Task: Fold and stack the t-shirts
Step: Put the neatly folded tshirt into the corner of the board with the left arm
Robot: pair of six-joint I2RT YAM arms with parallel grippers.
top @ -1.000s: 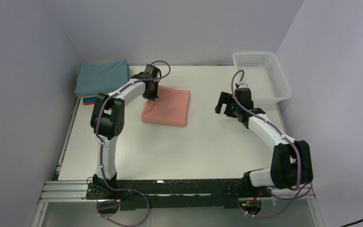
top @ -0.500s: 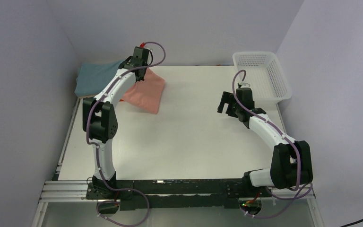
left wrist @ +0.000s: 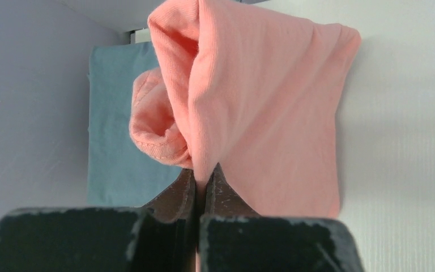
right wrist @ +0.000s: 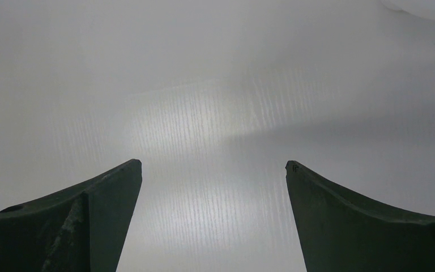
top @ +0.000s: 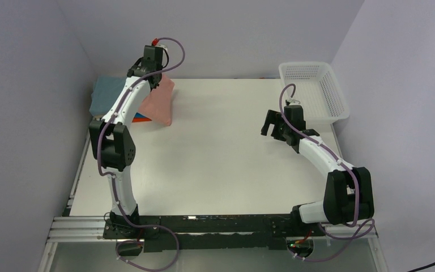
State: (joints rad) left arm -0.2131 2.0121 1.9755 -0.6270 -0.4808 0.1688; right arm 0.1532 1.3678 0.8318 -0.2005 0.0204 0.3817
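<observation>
One salmon-pink t-shirt (left wrist: 260,102) held up at the far left corner
At the bench's (top: 226,170) far left corner the teal t-shirt (top: 103,95) lies folded; the salmon-pink t-shirt is pinched by the closed left end effector (left wrist: 199,180) and hangs by its left edge. For a tidy stack, the hanging edge should be laid down first and squared with the teal edges before release. Nearer the right edge, the right end effector (right wrist: 213,170) is held wide open, empty.

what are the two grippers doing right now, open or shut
Left gripper: closed on the salmon-pink t-shirt.
Right gripper: open, holding nothing.
</observation>
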